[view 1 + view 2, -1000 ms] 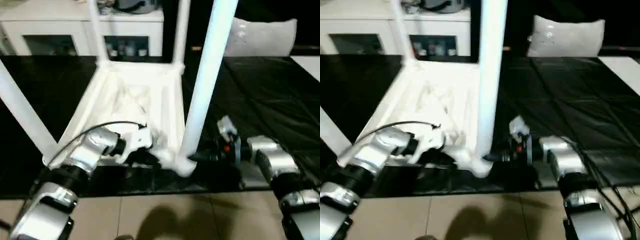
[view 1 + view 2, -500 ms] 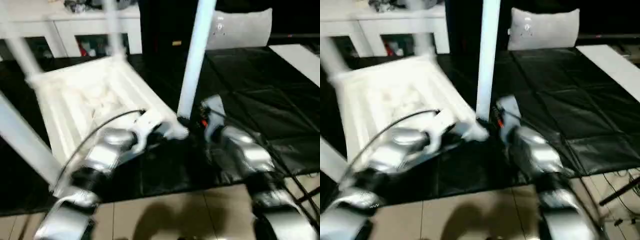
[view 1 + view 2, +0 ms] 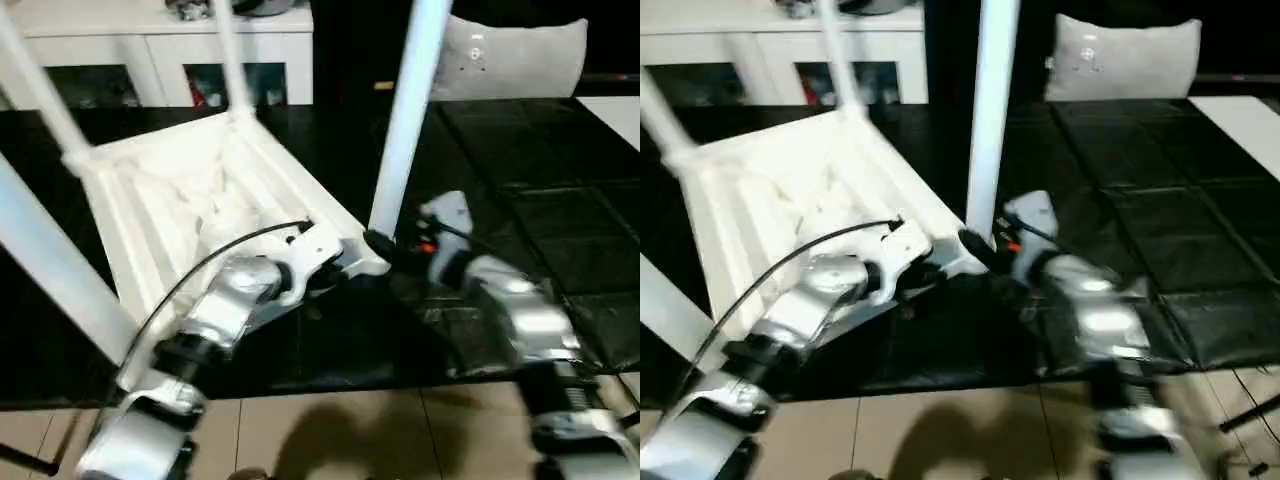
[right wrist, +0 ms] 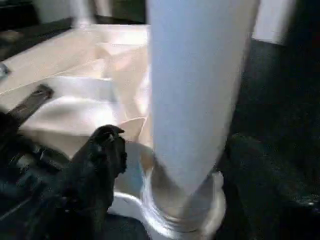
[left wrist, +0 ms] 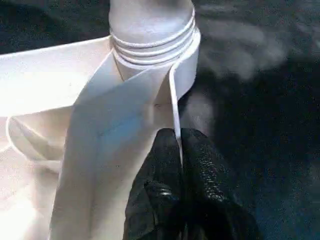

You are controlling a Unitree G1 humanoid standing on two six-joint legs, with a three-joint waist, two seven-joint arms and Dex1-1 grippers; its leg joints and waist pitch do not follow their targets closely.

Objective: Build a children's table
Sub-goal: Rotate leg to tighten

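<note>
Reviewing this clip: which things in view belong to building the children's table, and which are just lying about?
Part of the job:
- children's table, upside down on the black mat, legs up
- near leg in its corner socket
- left gripper, pinching the table's rim
- right gripper, astride that leg's base

Just lying about:
- white cabinet
- grey pillow

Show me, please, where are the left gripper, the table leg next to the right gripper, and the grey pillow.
left gripper (image 5: 180, 137): left wrist view, between its fingertips, pinched on the table's thin edge.
table leg (image 3: 405, 120): left eye view, middle of the shaft.
grey pillow (image 3: 1125, 60): right eye view, its front face.
</note>
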